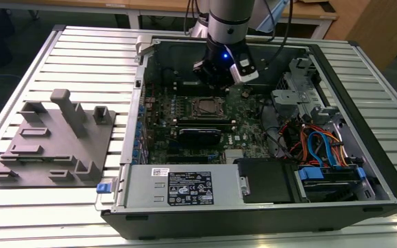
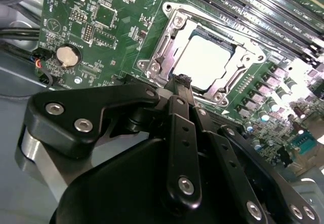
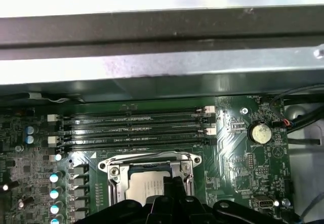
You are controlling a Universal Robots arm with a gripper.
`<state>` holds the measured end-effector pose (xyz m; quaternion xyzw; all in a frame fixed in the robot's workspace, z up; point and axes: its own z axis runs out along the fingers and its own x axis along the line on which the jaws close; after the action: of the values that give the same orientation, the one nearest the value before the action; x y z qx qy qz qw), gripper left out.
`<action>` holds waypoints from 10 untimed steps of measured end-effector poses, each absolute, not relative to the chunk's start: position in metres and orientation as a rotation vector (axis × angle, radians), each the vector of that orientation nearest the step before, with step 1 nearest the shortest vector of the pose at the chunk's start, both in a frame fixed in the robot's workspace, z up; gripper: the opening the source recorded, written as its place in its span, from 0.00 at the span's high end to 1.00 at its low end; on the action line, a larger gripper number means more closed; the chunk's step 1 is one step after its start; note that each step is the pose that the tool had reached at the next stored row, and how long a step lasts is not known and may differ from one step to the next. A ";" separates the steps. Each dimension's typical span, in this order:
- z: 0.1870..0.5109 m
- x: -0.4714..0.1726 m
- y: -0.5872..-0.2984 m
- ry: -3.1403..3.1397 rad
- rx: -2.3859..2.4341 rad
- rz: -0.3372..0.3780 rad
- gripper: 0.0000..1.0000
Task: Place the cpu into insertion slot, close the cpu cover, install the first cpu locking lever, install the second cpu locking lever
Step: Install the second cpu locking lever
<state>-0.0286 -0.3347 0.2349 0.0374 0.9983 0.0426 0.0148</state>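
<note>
The cpu [image 2: 205, 62] lies flat in the insertion slot [image 1: 208, 107] on the green motherboard, its pale metal top showing through the cut-out. The cpu cover [image 2: 167, 36], a silver frame, lies down around the chip; in the first wrist view the cpu [image 3: 148, 187] and the cpu cover [image 3: 147, 160] show the same. My gripper [image 2: 179, 79] is shut, its black fingertips pressed together at the socket's edge, just off the chip. In the exterior view my gripper [image 1: 219, 77] hangs over the board just behind the socket. Whether the locking levers are latched I cannot tell.
Long black memory slots [image 3: 131, 127] run beside the socket, and a coin battery [image 2: 67, 56] sits on the board. The case wall [image 3: 152, 57] rises close behind. A grey fixture plate [image 1: 54, 139] lies at the exterior view's left; cables [image 1: 322, 144] and a power supply [image 1: 184, 188] crowd the case.
</note>
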 end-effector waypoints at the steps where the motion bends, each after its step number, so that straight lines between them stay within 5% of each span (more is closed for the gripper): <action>1: 0.237 -0.029 -0.335 3.107 0.116 0.132 0.90; 10: 0.245 -0.029 -0.336 3.107 0.116 0.126 0.90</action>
<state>-0.0289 -0.3361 0.2449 0.0373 0.9984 0.0406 0.0150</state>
